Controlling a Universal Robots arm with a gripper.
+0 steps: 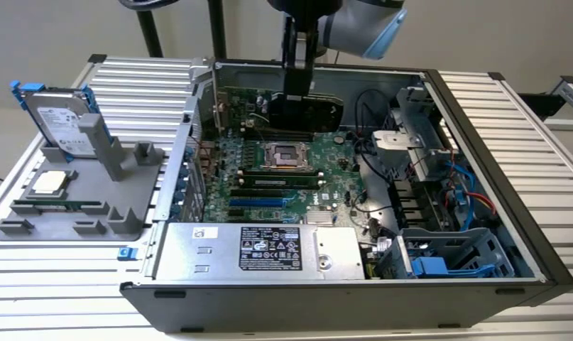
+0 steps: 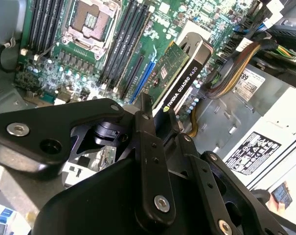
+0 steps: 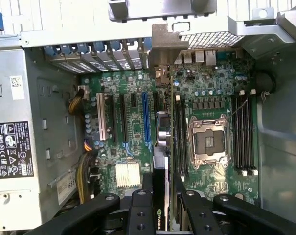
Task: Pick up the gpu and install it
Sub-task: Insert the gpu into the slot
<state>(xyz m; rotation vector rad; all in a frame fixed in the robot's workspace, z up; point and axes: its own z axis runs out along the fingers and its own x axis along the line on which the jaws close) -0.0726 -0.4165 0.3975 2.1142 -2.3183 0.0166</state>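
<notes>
My gripper [image 1: 297, 91] reaches down into the open computer case [image 1: 476, 142] and is shut on the gpu [image 1: 305, 114], a black-shrouded card standing on edge over the far part of the motherboard [image 1: 267, 177]. In the second wrist view the gpu [image 2: 179, 73] shows its green board and black cooler side, extending away from the gripper [image 2: 155, 120]. In the first wrist view the gpu [image 3: 162, 142] is edge-on between the blue slot [image 3: 145, 117] and the processor socket [image 3: 208, 139], with its silver bracket [image 3: 167, 49] near the rear slot openings. Whether it touches a slot I cannot tell.
At the exterior view's left, a grey holder [image 1: 106, 213] carries a silver hard drive with blue rails [image 1: 64, 124] and a processor chip [image 1: 50, 183]. Inside the case are the power supply [image 1: 258, 249], a blue drive cage [image 1: 447, 259] and loose cables [image 1: 466, 192].
</notes>
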